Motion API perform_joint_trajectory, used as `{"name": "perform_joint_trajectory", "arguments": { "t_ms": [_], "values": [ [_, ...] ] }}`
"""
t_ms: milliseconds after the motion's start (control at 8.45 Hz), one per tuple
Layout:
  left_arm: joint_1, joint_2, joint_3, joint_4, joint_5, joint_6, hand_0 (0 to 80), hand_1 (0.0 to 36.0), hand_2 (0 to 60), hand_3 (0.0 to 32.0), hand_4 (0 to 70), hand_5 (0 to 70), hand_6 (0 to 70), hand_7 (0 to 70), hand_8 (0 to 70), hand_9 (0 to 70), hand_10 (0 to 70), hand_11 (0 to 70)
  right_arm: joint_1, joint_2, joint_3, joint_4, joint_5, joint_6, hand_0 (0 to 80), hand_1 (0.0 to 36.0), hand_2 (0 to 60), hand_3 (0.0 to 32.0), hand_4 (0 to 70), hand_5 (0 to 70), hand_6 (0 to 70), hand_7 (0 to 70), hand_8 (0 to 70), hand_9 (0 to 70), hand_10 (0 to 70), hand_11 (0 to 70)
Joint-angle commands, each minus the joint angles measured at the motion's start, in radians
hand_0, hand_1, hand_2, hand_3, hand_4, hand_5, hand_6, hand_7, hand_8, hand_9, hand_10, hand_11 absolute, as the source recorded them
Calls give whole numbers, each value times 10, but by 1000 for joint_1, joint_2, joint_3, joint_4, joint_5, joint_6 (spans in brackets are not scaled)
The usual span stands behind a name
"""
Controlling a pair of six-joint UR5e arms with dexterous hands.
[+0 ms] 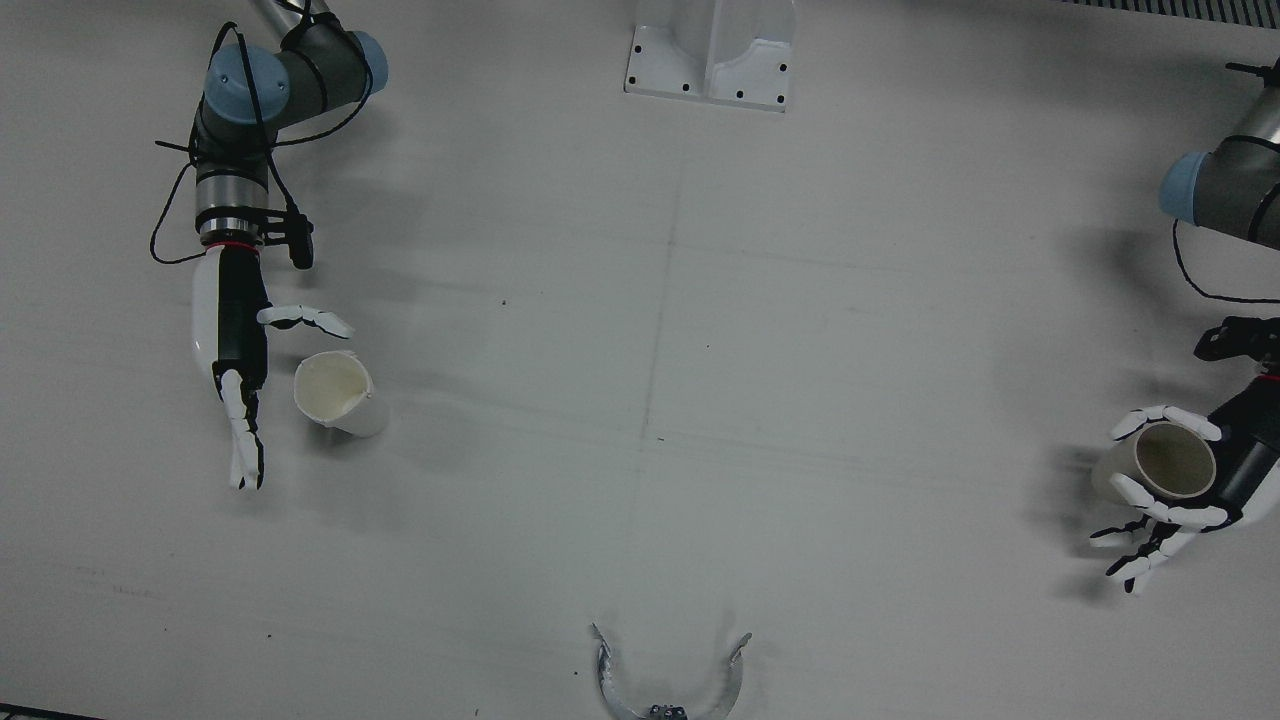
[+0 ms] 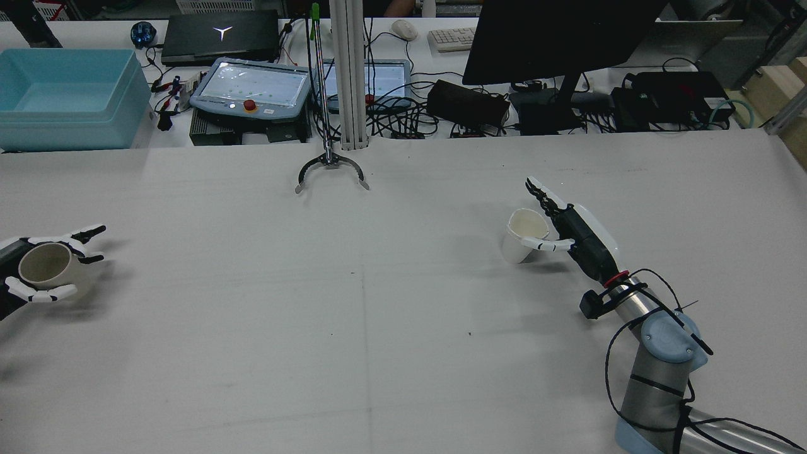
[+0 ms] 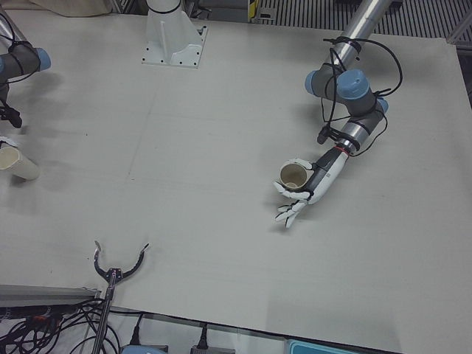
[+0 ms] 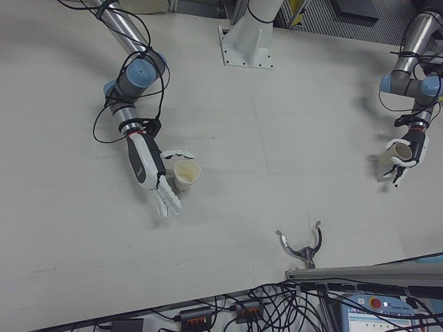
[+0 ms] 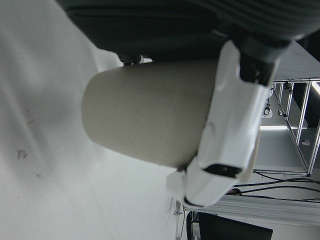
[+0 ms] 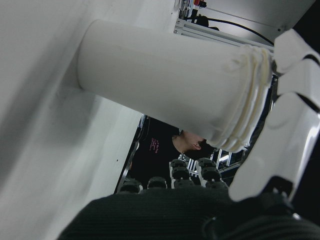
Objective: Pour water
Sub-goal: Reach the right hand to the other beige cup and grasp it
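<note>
A beige cup (image 1: 1165,465) is held just above the table on the robot's left side. My left hand (image 1: 1235,470) is around it, thumb and one finger hugging the rim, the other fingers splayed outward. Up close, a white finger (image 5: 225,135) lies against the cup's wall (image 5: 150,115). A white cup (image 1: 338,393) stands upright on the other side of the table. My right hand (image 1: 240,350) lies open beside it, fingers stretched straight past the cup and the thumb (image 1: 305,319) reaching behind it without a grip. From behind, the white cup (image 2: 523,236) and the beige cup (image 2: 47,268) are far apart.
A white mounting base (image 1: 710,55) sits at the table's robot side, between the arms. A metal claw on a pole (image 1: 665,690) hangs over the operators' edge. Beyond it are a monitor (image 2: 555,38), cables and a blue bin (image 2: 69,94).
</note>
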Motion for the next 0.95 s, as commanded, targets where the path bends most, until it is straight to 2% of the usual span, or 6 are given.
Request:
{"name": "perform_joint_trajectory", "arguments": {
  "t_ms": [0,473,592,710,828],
  "values": [
    [2,2,18,-9,0,4,800,360,600,0,700,700,133,110,45,8,127,217,-15,16,-8,-1,0,-8,458,139,210,0,36,53,131,60,32,0,0,0],
    [1,2,18,-10,0,3,800,360,600,0,700,700,133,110,46,8,127,217,-33,24,-8,-1,2,-9,457,138,215,0,43,56,144,80,45,15,0,0],
    [1,3,20,-10,0,4,800,360,600,0,700,700,132,110,45,8,127,217,-33,24,-8,-1,2,-8,459,137,214,0,49,63,170,97,69,44,0,0],
    [-1,3,20,-12,0,4,800,360,600,0,700,700,131,108,45,7,126,217,-33,24,-6,-1,2,-8,462,143,221,10,25,70,183,110,84,61,0,0],
    [-1,3,18,-12,0,3,800,360,600,0,700,700,130,108,44,7,126,216,-33,24,-6,-1,2,-6,465,154,226,100,0,84,218,150,96,74,0,0]
  ]
}}
